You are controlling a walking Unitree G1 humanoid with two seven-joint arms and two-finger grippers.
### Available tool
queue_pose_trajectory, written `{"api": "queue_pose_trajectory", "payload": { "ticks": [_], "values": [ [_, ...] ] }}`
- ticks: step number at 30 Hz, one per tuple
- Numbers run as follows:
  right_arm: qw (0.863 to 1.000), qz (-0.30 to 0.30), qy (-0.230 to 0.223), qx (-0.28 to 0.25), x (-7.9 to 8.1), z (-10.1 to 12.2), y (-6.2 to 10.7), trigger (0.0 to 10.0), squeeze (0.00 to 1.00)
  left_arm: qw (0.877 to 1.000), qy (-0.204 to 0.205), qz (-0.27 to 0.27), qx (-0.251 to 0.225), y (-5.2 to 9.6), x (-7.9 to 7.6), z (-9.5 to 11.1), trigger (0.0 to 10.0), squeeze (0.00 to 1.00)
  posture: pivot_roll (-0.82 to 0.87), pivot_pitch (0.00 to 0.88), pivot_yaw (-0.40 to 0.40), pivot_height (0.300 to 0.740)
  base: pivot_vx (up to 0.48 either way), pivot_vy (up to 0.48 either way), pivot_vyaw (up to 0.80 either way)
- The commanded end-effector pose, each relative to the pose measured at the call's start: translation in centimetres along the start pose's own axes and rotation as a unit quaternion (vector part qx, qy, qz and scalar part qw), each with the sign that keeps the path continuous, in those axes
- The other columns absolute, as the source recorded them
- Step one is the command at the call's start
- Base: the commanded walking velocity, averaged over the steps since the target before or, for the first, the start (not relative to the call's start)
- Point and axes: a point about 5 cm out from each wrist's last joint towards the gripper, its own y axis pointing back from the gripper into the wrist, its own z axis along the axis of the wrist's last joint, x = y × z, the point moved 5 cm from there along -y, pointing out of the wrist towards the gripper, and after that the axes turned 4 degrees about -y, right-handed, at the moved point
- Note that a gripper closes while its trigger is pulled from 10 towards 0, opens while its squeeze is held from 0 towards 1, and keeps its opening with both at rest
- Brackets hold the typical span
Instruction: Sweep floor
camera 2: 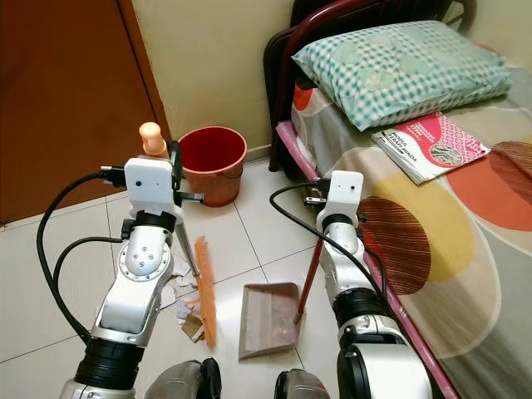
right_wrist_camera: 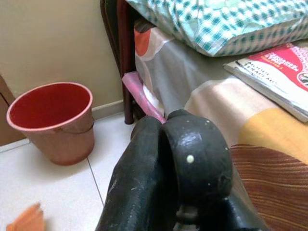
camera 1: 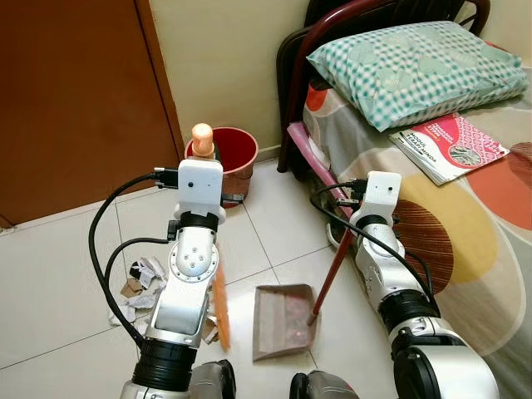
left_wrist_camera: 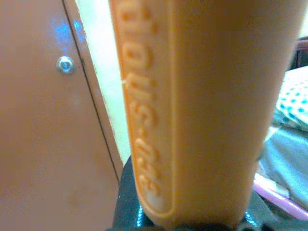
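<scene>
Left gripper (camera 2: 154, 166) clamps your broom (camera 2: 204, 291); right gripper (camera 2: 328, 204) clamps the dustpan (camera 2: 268, 320); paper scraps (camera 1: 141, 283) at nine o'clock remain unswept.

A white tiled floor (camera 1: 58, 274) is bounded by a cream wall (camera 1: 224, 58) and brown door (camera 1: 75, 100); a bed (camera 1: 465, 216) is set alongside.

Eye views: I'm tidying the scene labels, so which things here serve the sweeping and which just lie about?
For the sweeping:
- orange broom, held by the left gripper
- dustpan, its red handle in the right gripper
- paper scraps on the floor
- red bucket

Lying about:
- checked pillow
- pink booklet
- bed
- brown door
</scene>
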Motion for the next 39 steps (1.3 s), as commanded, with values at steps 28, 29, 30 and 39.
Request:
{"api": "queue_pose_trajectory", "payload": {
  "ticks": [28, 29, 30, 39],
  "values": [
    [0.999, 0.016, 0.003, 0.027, -0.7, -2.0, 0.7, 10.0, 0.00, 0.996, -0.041, -0.066, 0.033, 2.2, 0.7, -3.1, 10.0, 0.00, 0.04, 0.086, -0.034, 0.740, 0.000, 0.000, 0.00],
    [1.000, 0.015, 0.002, 0.027, -0.7, -2.0, 0.7, 10.0, 0.00, 0.996, -0.038, -0.068, 0.035, 2.3, 0.3, -3.2, 10.0, 0.00, 0.04, 0.086, -0.034, 0.740, 0.000, 0.000, 0.00],
    [1.000, 0.011, -0.001, 0.026, -0.8, -1.9, 0.6, 10.0, 0.00, 0.996, -0.031, -0.068, 0.038, 2.2, -0.1, -3.3, 10.0, 0.00, 0.03, 0.088, -0.033, 0.740, 0.000, 0.000, 0.00],
    [1.000, -0.003, -0.018, 0.024, -1.3, -1.5, 0.3, 10.0, 0.00, 0.995, 0.048, -0.076, 0.047, 0.5, -4.0, -2.6, 10.0, 0.00, 0.01, 0.092, -0.033, 0.740, 0.000, 0.000, 0.00]
  ]
}}
